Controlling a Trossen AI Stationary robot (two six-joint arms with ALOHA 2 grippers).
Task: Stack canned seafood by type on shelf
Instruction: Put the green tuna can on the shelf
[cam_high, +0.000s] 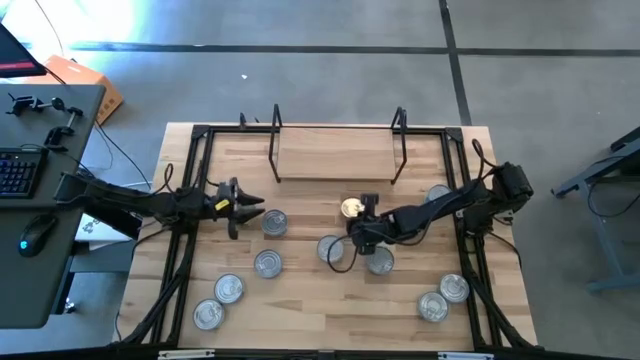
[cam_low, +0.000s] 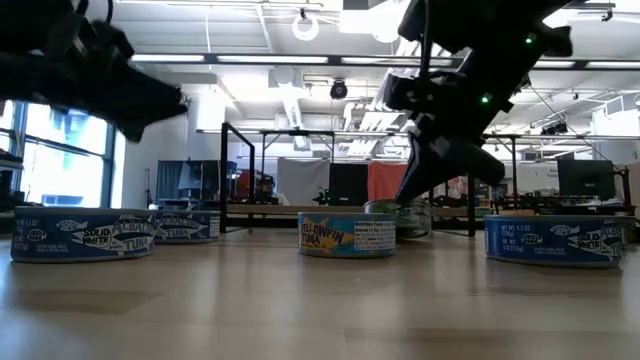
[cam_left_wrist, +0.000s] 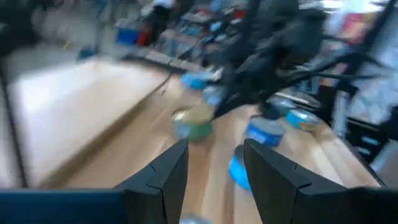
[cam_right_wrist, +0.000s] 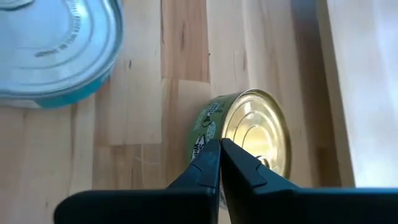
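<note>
Several round tins lie scattered on the wooden table. A gold-topped, green-labelled tin (cam_high: 351, 208) (cam_right_wrist: 255, 127) is tipped up on its edge just in front of the shelf (cam_high: 335, 160), a light board between black wire uprights. My right gripper (cam_right_wrist: 219, 144) (cam_high: 358, 224) is shut, its tips at that tin's near rim. My left gripper (cam_high: 245, 207) (cam_left_wrist: 216, 149) hangs open and level above the table's left side, with nothing between its fingers. A silver-lidded tin (cam_high: 274, 222) stands just beyond it. My right gripper brings its shut fingertips (cam_right_wrist: 211, 158) slanting down from the table's right side to the near rim of the gold lid (cam_right_wrist: 239, 149). Whether they touch the tin I cannot tell. The tin rests tilted on the table.
More silver-lidded tins stand mid-table (cam_high: 330, 248) (cam_high: 268, 263) (cam_high: 380, 262), at the near left (cam_high: 229, 288) (cam_high: 208, 314), the near right (cam_high: 433, 305) (cam_high: 454, 288) and under the right arm (cam_high: 437, 195). A black frame (cam_high: 190, 180) rims the table. A desk with a keyboard (cam_high: 15, 170) stands left.
</note>
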